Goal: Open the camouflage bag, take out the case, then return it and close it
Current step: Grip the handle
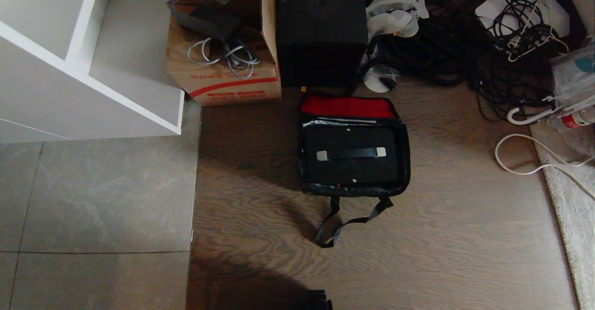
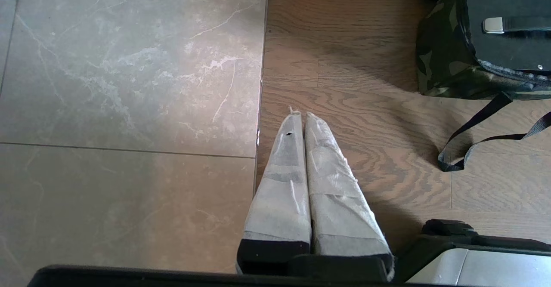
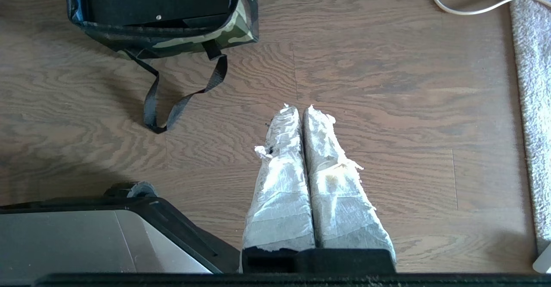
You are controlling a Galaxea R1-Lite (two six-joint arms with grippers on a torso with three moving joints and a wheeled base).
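The camouflage bag (image 1: pixel 354 154) lies open with the case (image 1: pixel 351 154) inside, well ahead of both end effectors, left (image 2: pixel 302 115) and right (image 3: pixel 297 108), each pressed together and empty, so I judge either nothing is taken out yet or only closing is left.

Open wood floor (image 1: pixel 441 235) around camouflage bag (image 1: pixel 403 161): passable front and sides. Behind, close or possibly touching: black box (image 1: pixel 320 26), cardboard box (image 1: pixel 223 75), cable tangle (image 1: pixel 465 45).

Both grippers (image 2: pixel 303 115) (image 3: pixel 297 108) parked, jaws together.

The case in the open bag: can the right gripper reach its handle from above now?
Probably yes: the camouflage bag lies open, the case uncovered, nothing over its handle. The right gripper hangs aside, shut, above bare floor.
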